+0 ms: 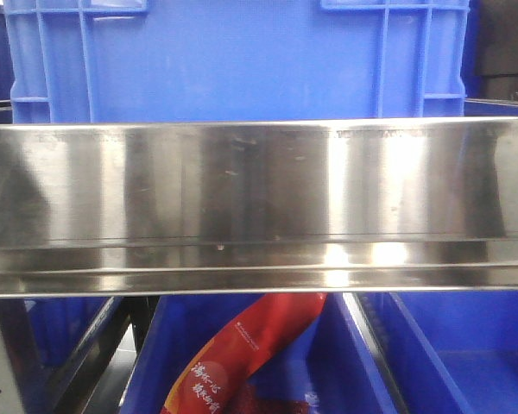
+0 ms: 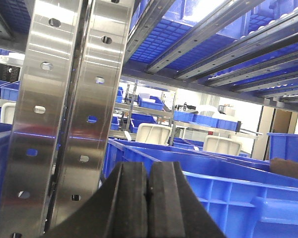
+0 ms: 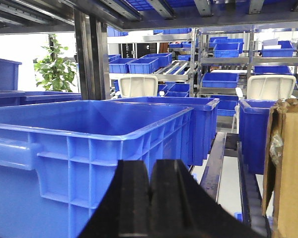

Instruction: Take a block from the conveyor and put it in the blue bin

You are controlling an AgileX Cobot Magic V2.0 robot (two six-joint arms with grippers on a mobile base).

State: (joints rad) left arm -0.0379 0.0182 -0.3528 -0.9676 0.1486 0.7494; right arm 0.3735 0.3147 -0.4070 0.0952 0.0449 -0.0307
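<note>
No block shows in any view. My left gripper [image 2: 149, 171] is shut, its black jaws pressed together with nothing between them; it points at a row of blue bins [image 2: 228, 188] beside steel shelf posts [image 2: 64, 114]. With its jaws also together and empty, my right gripper [image 3: 150, 168] is shut close behind a large open blue bin [image 3: 89, 129]. In the front view a blue bin [image 1: 242, 60] stands above a shiny steel rail [image 1: 259, 198], and neither gripper appears there.
Below the rail, blue bins [image 1: 466, 354] hold a red printed packet [image 1: 242, 354]. A cardboard box [image 3: 288, 168] stands at the right of the right wrist view, beside a dark roller track [image 3: 216, 158]. Shelves of more blue bins [image 3: 223, 79] and white chairs [image 3: 136, 85] fill the background.
</note>
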